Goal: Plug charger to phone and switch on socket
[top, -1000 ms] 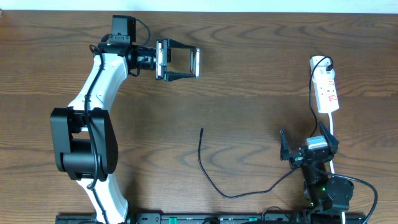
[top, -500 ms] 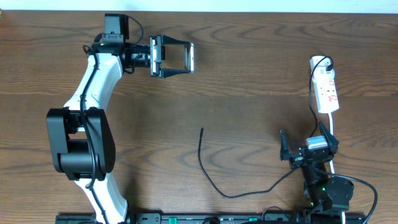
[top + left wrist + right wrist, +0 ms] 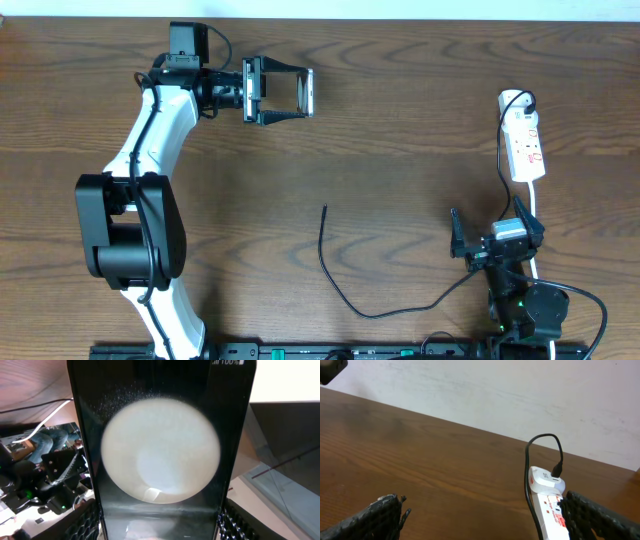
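Note:
My left gripper [image 3: 300,92] is raised over the far left of the table and shut on the phone [image 3: 310,92], which shows edge-on from above. In the left wrist view the phone [image 3: 160,450] fills the frame between my fingers [image 3: 82,525], its black face showing a large white glare circle. The charger [image 3: 335,280], a thin black cable, lies on the table at centre front with its free tip pointing to the far side. The white socket [image 3: 525,140] lies at the far right and shows in the right wrist view [image 3: 547,505]. My right gripper [image 3: 497,245] is open and empty, near the socket's white cord.
A white plug [image 3: 522,101] sits in the socket's far end, also seen in the right wrist view [image 3: 557,471]. The brown wooden table [image 3: 420,160] meets a white wall [image 3: 520,395] at the far edge. Both arm bases stand at the front edge.
My left gripper has moved a little left and toward the far edge with the phone, then held still. The right arm, charger and socket have not moved.

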Tool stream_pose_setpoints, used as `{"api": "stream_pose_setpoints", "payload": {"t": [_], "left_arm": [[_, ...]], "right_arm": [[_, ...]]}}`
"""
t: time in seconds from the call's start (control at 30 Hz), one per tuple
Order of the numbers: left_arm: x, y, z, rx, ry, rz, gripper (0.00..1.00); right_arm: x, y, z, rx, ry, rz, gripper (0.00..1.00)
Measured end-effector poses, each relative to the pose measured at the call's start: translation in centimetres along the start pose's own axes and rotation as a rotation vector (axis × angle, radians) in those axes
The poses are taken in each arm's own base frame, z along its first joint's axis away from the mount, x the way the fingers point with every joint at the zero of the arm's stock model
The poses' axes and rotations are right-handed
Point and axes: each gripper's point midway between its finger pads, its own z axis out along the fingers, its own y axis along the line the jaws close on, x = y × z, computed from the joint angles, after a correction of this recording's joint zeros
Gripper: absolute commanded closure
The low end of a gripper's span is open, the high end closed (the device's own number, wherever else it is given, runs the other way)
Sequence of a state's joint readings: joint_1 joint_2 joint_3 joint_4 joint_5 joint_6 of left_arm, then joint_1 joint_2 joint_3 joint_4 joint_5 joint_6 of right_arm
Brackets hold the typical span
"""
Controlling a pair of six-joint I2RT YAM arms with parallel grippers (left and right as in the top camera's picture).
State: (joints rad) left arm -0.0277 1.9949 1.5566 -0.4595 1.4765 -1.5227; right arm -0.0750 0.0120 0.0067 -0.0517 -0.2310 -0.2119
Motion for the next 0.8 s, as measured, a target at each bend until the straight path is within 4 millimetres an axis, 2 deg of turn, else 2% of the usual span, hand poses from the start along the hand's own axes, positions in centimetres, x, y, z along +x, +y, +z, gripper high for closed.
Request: {"api": "stream_pose_setpoints", "payload": {"t": [0.8], "left_arm": [[-0.36,-0.01,0.00,0.000,-0.021,0.000,0.93]], "right_arm": [[0.00,-0.01,0.00,0.000,0.000,0.000,0.01]]}}
